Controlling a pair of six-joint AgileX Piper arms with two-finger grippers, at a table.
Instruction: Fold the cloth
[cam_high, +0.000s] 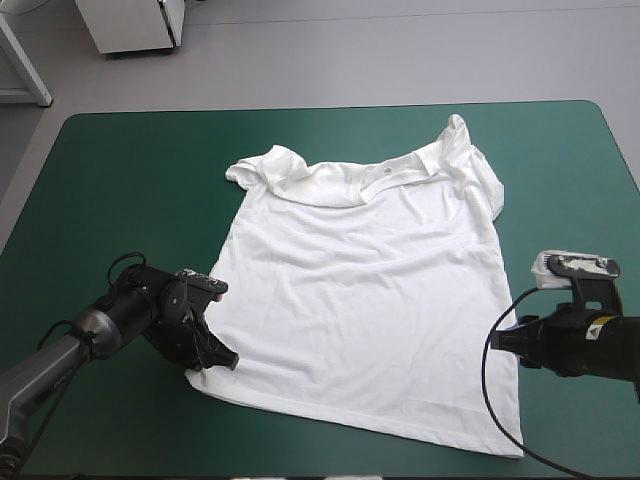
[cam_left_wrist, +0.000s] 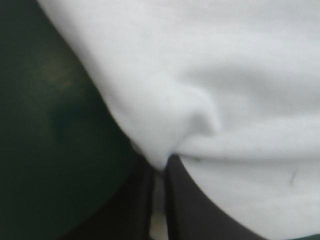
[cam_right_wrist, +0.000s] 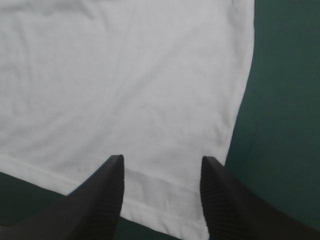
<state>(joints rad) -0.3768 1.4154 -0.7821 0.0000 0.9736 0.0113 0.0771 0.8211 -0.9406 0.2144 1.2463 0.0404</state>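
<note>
Wrist views: left jaws nip the T-shirt (cam_left_wrist: 210, 75) edge; right jaws wide over its corner.

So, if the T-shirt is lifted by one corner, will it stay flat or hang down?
Probably floppy: the T-shirt puckers where the left pincer pinches its hem corner. Likely light: the cloth lies in fine wrinkles.

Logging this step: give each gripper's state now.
Left gripper: shut on the T-shirt, at its near corner.
Right gripper: open, over the hem, holding nothing.

Left pincer (cam_left_wrist: 160, 166) tight on white T-shirt (cam_left_wrist: 210, 75) edge
</note>
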